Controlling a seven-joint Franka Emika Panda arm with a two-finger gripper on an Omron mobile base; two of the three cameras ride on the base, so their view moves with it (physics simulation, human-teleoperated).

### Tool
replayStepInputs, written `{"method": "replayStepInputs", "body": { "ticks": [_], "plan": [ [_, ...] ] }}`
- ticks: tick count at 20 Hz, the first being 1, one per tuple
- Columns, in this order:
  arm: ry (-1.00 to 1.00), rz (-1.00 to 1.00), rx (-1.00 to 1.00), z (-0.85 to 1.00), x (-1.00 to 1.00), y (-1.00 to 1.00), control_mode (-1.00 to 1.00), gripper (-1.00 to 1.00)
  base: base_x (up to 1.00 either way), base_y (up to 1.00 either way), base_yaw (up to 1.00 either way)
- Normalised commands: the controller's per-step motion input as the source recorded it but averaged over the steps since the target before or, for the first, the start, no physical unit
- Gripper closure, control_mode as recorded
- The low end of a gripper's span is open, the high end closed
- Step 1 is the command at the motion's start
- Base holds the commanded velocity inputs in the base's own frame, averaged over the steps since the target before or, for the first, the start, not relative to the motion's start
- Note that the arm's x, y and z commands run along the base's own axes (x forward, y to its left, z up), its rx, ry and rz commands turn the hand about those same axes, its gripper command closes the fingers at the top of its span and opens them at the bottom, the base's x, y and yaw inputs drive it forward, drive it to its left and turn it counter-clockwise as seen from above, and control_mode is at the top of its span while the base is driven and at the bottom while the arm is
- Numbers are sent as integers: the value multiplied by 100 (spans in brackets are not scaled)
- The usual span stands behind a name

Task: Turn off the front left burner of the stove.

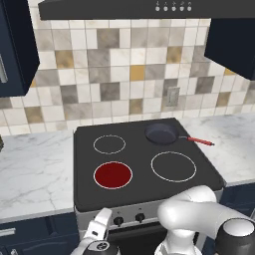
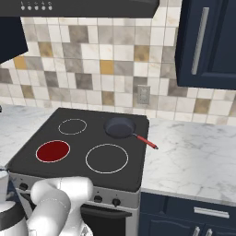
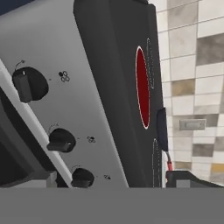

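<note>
1. The front left burner point(image 1: 113, 175) glows deep red inside its thin white outline, on the near left quarter of the stove point(image 1: 144, 191). I judge from the glow that it is on, so the task's goal is not yet met.

2. The other three marks are unlit: a smaller empty ring point(image 1: 109, 144) behind the red one, a larger empty ring point(image 1: 173, 166) to its right, and a dark frying pan point(image 1: 161, 133) with a red handle sitting on the back right mark.

3. The knobs sit on the silver-grey front panel below the cooktop. The hand view, rolled to one side, looks up along that panel: three black knobs run in a row, the nearest knob point(image 3: 28, 83) largest in frame, then a middle knob point(image 3: 60, 140) and a far knob point(image 3: 82, 177), each with a small burner diagram beside it. The red burner appears there as a thin sliver above the panel.

4. The hand point(image 1: 99, 230) is low in front of the panel's left end, near the knobs but, as far as the left base view shows, not touching one. Its fingertips are not clear anywhere, so I cannot tell whether it is released or clenched; nothing appears to be held.

5. What is left, in my judgement: settle which knob serves the front left burner (the diagrams are too small to read), close on it, and turn it until the red goes out.

6. Marble countertop point(image 1: 35, 169) flanks the stove on both sides, with tiled wall behind.
</note>
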Motion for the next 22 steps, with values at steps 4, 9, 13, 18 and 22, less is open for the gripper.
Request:
{"method": "replayStepInputs", "body": {
  "ticks": [4,9,13,18,22],
  "plan": [
    [-7,0,0,-22,0,24,-100,-100,0,0,0],
    [-7,0,0,-17,6,14,-100,-100,0,0,0],
    [-11,0,0,-38,4,3,-100,-100,0,0,0],
    [-7,0,0,-25,17,1,-100,-100,0,0,0],
    [0,0,0,-10,34,0,-100,-100,0,0,0]
  ]
}}
